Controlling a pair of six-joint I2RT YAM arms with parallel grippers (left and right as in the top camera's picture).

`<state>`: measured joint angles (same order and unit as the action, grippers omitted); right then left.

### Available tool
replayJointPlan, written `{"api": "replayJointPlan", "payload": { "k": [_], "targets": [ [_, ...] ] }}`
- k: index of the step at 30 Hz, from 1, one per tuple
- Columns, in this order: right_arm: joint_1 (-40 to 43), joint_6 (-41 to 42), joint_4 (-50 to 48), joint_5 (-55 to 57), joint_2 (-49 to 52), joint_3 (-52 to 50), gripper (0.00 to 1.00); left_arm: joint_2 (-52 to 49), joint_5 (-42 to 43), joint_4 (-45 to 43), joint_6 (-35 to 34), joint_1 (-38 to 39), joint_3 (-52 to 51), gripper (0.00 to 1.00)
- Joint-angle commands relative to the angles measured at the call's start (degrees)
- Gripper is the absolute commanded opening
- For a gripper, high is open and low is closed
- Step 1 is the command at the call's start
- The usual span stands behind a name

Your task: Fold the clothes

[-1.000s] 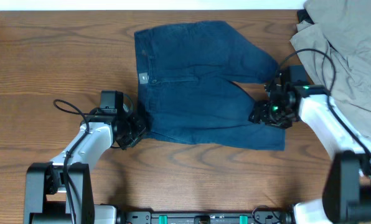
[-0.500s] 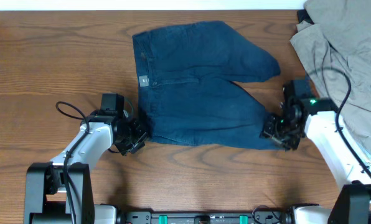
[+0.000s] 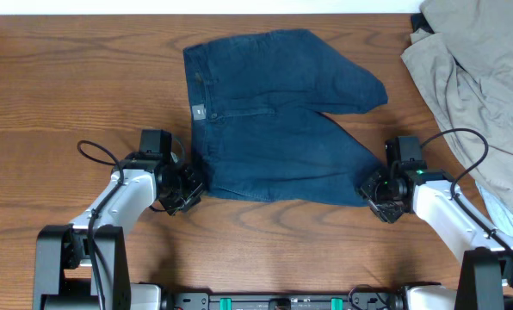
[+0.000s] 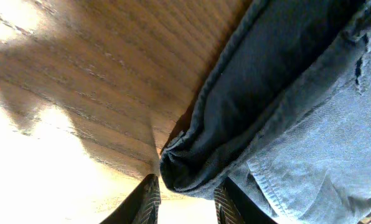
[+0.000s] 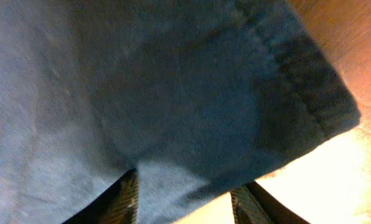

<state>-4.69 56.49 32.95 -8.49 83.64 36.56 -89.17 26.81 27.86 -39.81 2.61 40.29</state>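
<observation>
Denim shorts (image 3: 274, 120), where are they lying?
— They are lying flat on the desk (image 3: 67, 86), centred and reaching toward 12 o'clock, with the waistband at 9 o'clock and the legs pointing to 3 o'clock.
— And the end effectors?
— The left end effector (image 3: 192, 183) is open around the waistband corner at the shorts' 8 o'clock. The right end effector (image 3: 375, 188) is still open at the leg hem at their 4 o'clock. Both wrist views are showing fabric between the open fingers (image 4: 149, 200).
— Anything readable?
— A small grey label (image 3: 199, 110) is sitting on the waistband, but its writing is too small to read.
— Counts?
— One pair of shorts, one grey garment (image 3: 472, 77) bunching at 2 o'clock, two end effectors.
</observation>
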Motion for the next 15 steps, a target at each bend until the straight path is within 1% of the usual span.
{"api": "replayJointPlan", "payload": {
  "k": [1,4,5,6,8,9,10,11,12,14,15],
  "targets": [
    [-0.15,2.86,-0.96,6.45,1.38,-3.15,0.50,-0.52,-0.70,0.20,0.74,0.50,-0.07,0.26],
    [-0.15,2.84,-1.73,7.80,1.40,-3.39,0.50,-0.52,-0.74,0.20,0.74,0.85,-0.07,0.26],
    [-0.15,2.84,-1.70,8.33,1.40,-3.41,0.49,-0.52,-0.92,0.20,0.74,1.03,-0.07,0.26],
    [-0.15,2.84,-1.73,8.57,1.40,-3.41,0.45,-0.52,-0.94,0.20,0.74,1.11,-0.07,0.25],
    [-0.15,2.86,-1.70,9.14,1.40,-3.41,0.32,-0.52,-0.92,0.28,0.76,1.11,-0.07,0.25],
    [-0.15,2.86,-1.70,9.44,1.40,-3.41,0.22,-0.52,-0.94,0.37,0.79,1.11,-0.07,0.22],
    [-0.15,2.84,-1.70,9.86,1.40,-3.41,0.11,-0.52,-1.16,0.39,0.79,1.11,-0.07,0.19],
    [-0.15,2.82,-1.75,10.21,1.40,-3.41,0.02,-0.52,-1.64,0.42,0.79,1.11,-0.07,0.11],
    [-0.15,2.73,-1.70,10.69,1.40,-3.41,0.01,-0.52,-2.21,0.42,0.81,1.11,-0.07,0.06],
    [-0.15,0.39,-1.77,10.86,1.38,-3.39,0.01,-0.52,-3.08,0.39,1.22,1.11,-0.07,0.06],
    [-0.13,-2.29,-1.97,10.93,1.38,-3.34,0.01,-0.52,-3.26,0.39,1.68,1.09,-0.07,0.06]
  ]
}}
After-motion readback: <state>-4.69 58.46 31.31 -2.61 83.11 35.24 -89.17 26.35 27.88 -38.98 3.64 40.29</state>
